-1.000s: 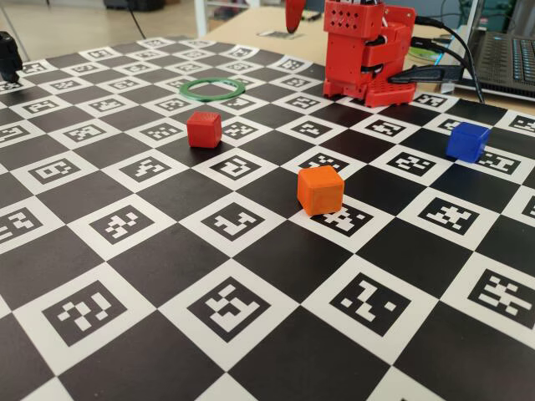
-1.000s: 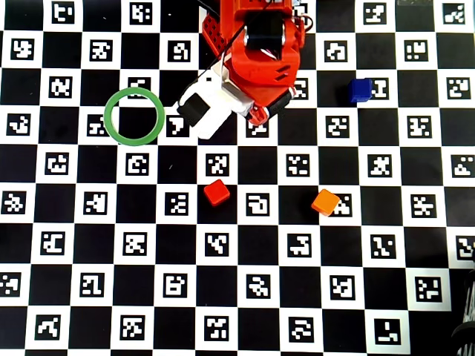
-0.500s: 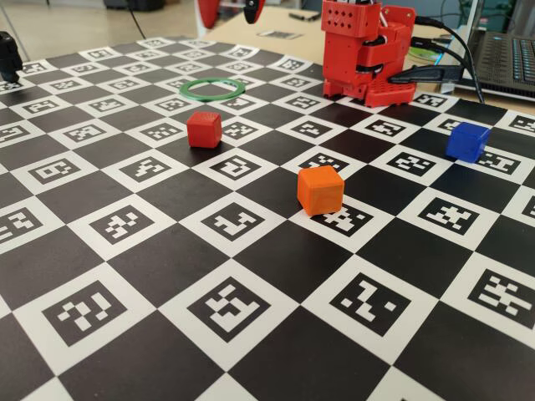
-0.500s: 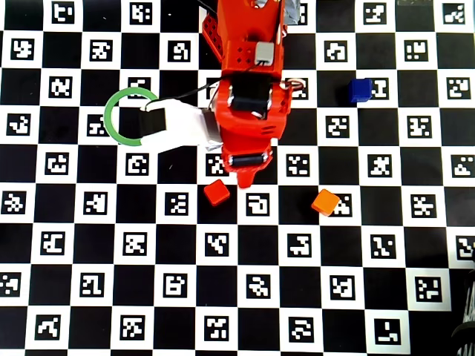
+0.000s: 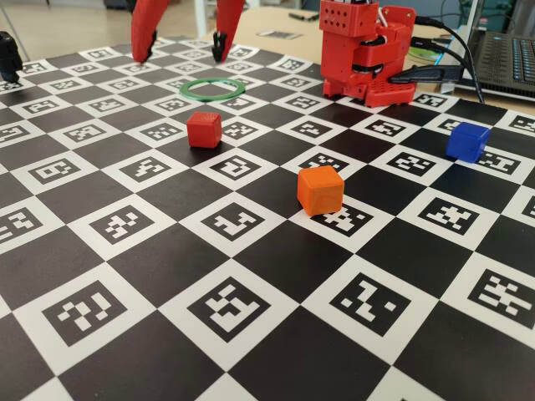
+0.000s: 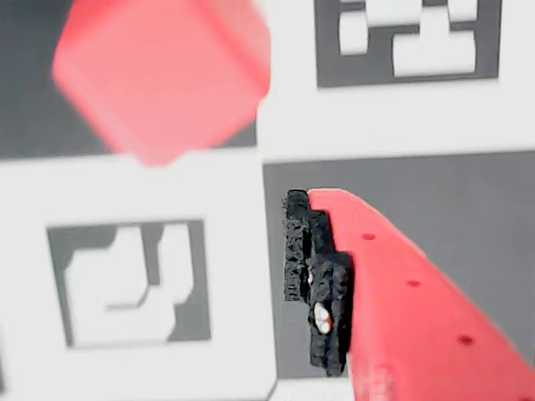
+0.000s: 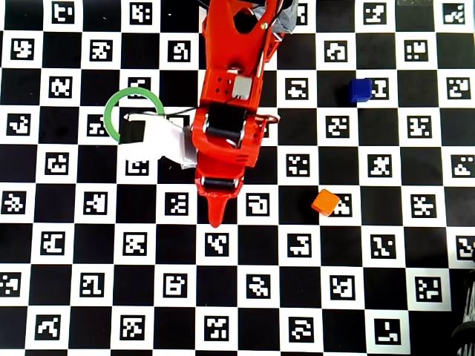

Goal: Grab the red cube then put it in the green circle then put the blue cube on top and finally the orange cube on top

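Observation:
The red cube (image 5: 204,129) sits on the checkered board, just in front of the green circle (image 5: 212,88), which lies flat with nothing inside it. My gripper (image 5: 177,57) hangs open above the board, its two red fingers spread wide and holding nothing. In the wrist view the red cube (image 6: 163,75) shows blurred at the upper left, ahead of one black-padded finger (image 6: 318,284). In the overhead view my arm (image 7: 223,141) covers the red cube and part of the green circle (image 7: 115,104). The orange cube (image 5: 320,190) and the blue cube (image 5: 467,140) stand apart on the right.
The arm's red base (image 5: 366,50) stands at the board's far edge, with cables and a laptop (image 5: 506,54) behind it. A black object (image 5: 8,54) sits at the far left edge. In the overhead view the orange cube (image 7: 325,202) and blue cube (image 7: 361,90) lie right of the arm.
The arm has reached out from its base and come down over the red cube, which it now hides in the overhead view. The fingers have spread wider.

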### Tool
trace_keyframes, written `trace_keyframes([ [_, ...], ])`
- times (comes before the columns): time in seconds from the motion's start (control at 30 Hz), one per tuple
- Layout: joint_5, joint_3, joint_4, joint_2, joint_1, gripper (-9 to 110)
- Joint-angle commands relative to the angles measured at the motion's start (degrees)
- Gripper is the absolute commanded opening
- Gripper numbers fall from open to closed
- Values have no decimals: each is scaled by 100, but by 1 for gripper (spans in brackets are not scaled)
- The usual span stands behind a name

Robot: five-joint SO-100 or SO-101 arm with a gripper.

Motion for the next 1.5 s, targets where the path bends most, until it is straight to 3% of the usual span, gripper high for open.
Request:
trace_keyframes([
  [0.0,-141,193,-554,-18,158,49],
  [0.27,-343,958,-1749,-492,220,49],
  [0.7,-483,967,-1898,-527,167,49],
  [1.47,-2971,984,-2083,-571,-79,49],
])
